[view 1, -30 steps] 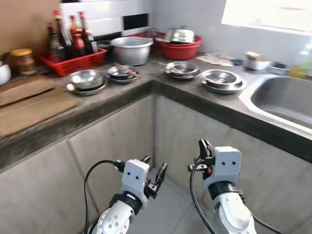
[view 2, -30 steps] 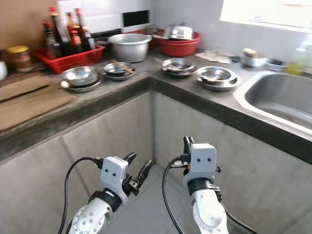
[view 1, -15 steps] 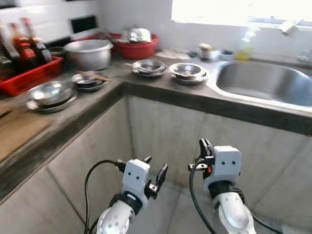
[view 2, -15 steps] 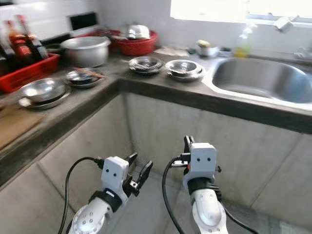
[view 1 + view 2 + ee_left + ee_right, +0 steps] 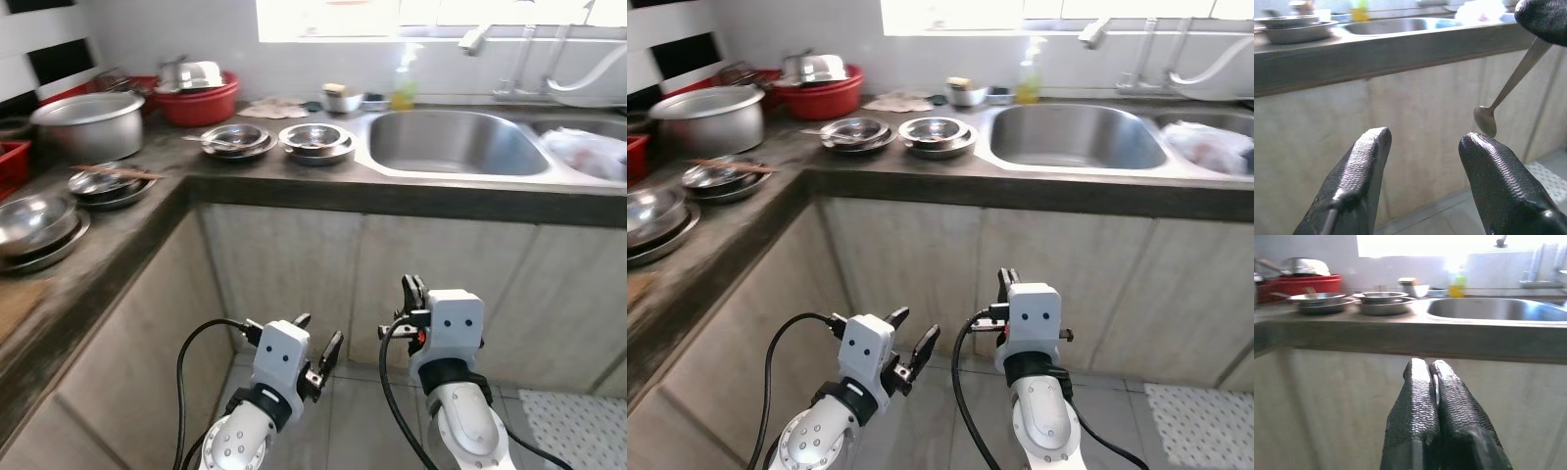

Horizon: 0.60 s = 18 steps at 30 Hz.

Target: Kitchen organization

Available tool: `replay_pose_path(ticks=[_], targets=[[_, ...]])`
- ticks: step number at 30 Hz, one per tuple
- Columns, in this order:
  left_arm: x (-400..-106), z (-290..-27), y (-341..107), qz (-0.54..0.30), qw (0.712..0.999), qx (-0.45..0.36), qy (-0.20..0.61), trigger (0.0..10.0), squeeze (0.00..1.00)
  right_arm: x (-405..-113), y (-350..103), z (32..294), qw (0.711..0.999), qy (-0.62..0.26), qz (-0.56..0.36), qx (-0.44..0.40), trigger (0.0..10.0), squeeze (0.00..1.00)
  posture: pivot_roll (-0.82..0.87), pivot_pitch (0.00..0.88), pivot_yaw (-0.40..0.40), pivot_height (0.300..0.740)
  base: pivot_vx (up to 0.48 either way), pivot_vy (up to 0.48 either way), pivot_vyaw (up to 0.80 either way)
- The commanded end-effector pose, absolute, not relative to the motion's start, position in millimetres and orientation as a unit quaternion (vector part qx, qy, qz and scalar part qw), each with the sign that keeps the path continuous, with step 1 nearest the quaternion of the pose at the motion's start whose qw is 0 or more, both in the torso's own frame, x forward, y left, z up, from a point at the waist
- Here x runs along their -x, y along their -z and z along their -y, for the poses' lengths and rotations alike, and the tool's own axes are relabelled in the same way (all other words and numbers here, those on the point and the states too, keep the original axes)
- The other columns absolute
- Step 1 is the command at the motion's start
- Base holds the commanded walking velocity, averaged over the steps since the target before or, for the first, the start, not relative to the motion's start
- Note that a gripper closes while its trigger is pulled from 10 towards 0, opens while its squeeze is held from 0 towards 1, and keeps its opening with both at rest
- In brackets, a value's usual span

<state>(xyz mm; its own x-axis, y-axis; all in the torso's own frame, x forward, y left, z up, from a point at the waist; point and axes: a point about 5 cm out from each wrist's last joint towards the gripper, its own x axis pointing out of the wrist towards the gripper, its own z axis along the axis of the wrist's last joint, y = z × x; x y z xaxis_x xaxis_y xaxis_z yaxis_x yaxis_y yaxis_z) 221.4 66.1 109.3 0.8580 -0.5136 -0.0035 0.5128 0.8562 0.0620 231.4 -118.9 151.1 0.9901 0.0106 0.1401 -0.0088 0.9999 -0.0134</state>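
My right gripper (image 5: 411,292) is held low in front of the cabinet, below the counter, and is shut on a thin metal spoon (image 5: 1508,88). In the left wrist view the spoon hangs down from a right fingertip (image 5: 1545,19), bowl end lowest. The right wrist view has the two fingers (image 5: 1422,406) pressed together with a sliver of metal between them. The left gripper (image 5: 315,333) hovers beside it at the same height, open, with nothing between its fingers (image 5: 1359,171). Two stacks of steel bowls (image 5: 315,140) (image 5: 233,140) sit on the counter left of the steel sink (image 5: 456,142).
An L-shaped dark counter (image 5: 294,186) wraps round on my left. On it stand a big steel pot (image 5: 88,122), a red basin (image 5: 201,98) and plates with chopsticks (image 5: 103,181). A soap bottle (image 5: 405,88) stands behind the sink. Tiled floor (image 5: 353,411) lies below.
The camera has swung right: the bottles have left the picture and the sink has come into the middle. Both grippers keep their pose before me.
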Motion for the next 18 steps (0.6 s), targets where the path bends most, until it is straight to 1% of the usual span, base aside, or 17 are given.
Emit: replay_pose_path(ticks=[1,15,18], targets=[[-222.1,-62.1,-112.2,0.015,0.962,-0.038,0.271,10.0,0.00,-233.5,-157.0,123.1,0.996,0.006,0.084,0.015,10.0,0.00,-0.01,0.000,0.018,0.740,0.000,-0.420,0.00],[-222.7,-63.4,-112.6,0.015,0.962,-0.039,0.268,10.0,0.00,-236.8,-155.6,124.8,0.996,0.008,0.083,0.019,10.0,0.00,0.00,0.000,0.017,0.740,0.000,-0.419,0.00],[-222.6,-62.9,-112.7,0.015,0.963,-0.038,0.268,10.0,0.00,-237.5,-155.9,125.7,0.996,0.006,0.085,0.020,10.0,0.00,0.00,0.000,0.018,0.740,0.252,-0.407,0.00]])
